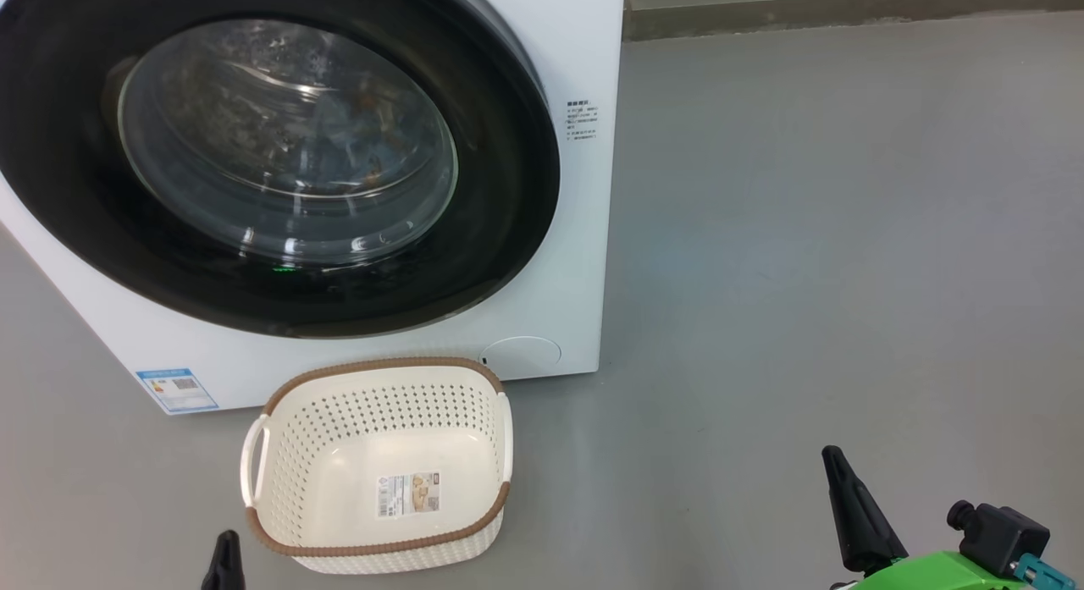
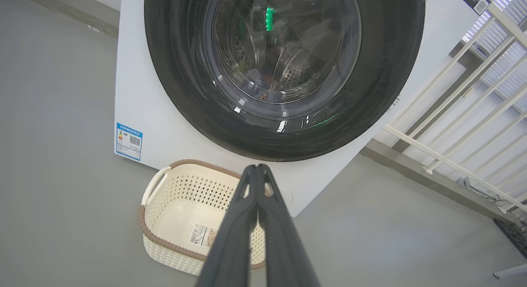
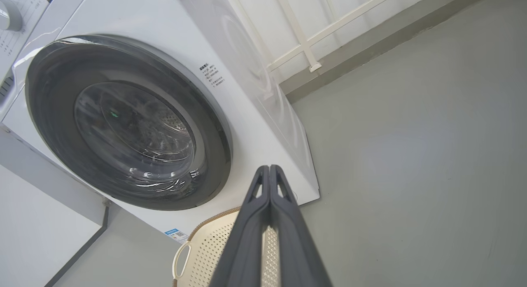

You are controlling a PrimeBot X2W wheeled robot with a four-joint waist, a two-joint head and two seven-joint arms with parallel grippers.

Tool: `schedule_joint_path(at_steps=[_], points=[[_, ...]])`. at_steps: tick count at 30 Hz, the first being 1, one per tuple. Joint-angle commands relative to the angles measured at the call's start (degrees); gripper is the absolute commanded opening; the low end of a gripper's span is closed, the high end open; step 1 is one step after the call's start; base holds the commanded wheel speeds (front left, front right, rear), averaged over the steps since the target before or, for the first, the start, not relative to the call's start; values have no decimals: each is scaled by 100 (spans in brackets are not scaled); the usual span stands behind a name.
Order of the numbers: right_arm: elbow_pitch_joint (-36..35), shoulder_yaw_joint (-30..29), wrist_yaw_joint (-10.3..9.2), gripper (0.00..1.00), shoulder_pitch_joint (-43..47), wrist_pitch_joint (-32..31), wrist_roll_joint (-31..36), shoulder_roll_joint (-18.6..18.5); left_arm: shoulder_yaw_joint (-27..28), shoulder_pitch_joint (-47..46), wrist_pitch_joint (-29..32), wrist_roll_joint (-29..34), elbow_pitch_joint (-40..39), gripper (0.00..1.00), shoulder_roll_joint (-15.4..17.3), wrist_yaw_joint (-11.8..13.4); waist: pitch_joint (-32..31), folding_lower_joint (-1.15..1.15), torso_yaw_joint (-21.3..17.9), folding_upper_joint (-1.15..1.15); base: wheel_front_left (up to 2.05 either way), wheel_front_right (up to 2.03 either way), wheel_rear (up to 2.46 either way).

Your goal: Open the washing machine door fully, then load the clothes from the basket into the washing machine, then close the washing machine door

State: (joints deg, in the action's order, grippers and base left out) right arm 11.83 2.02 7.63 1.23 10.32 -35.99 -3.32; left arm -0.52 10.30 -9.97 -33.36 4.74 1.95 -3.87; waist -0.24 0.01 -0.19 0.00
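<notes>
Grey floor (image 1: pixel 804 234) runs out to 3 o'clock of the washing machine (image 1: pixel 584 260), which stands at 11 o'clock in the head view. The washing machine door (image 1: pixel 508 192) sits flush against the white front and faces the robot squarely. Behind its glass, the clothes (image 1: pixel 360 141) show as blue and orange patches low in the drum. The basket (image 1: pixel 373 363) stands on the floor at 6 o'clock of the door, probably placed there to keep each carry short. Its mouth points up, and its long axis runs roughly 9 to 3 o'clock, handle to handle, along the machine's front. Only its paper label shows inside, so loading looks finished. The left tool (image 2: pixel 256 169) and the right tool (image 3: pixel 269 168) are both pressed together on nothing. They hang low at 7 and 4 o'clock, apart from the door.
</notes>
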Motion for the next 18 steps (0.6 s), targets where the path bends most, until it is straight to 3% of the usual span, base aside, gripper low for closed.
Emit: schedule_joint_path(at_steps=[1, 18], points=[[-115, -11, -4, 0, -250, -34, -191, -56, 68, -273, 39, -216, -93, 0, 107, -78, 1, -1, 1, 0, 0, 0, 0], [-56, -110, -6, 0, -337, -295, -1258, -80, 127, -523, 290, -1329, 89, 0, 148, -131, 9, -1, 4, 0, 0, 0, 0]])
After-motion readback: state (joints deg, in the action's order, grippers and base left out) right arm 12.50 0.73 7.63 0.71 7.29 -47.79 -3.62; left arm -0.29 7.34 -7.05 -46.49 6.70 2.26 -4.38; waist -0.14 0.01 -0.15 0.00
